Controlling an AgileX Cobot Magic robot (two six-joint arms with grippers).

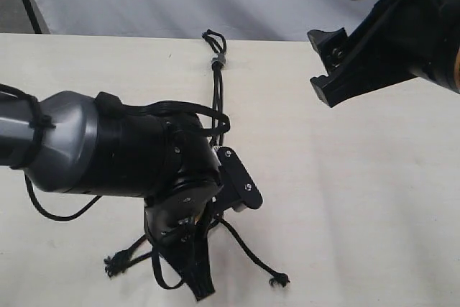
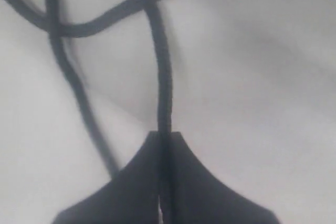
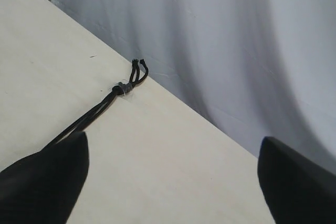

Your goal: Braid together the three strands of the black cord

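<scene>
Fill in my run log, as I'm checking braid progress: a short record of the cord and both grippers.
cord: black cord lying on the table, grey band at the far edge
left gripper: shut on one strand
right gripper: open, empty, apart from the cord
ends: splayed apart on the table
braid: none visible; left arm hides part

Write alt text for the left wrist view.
The left pincer is shut on one thin matte-black woven strand, which runs out from between its dark tips across the pale table. Two more black strands, blurred, cross near the held strand's far end.
</scene>
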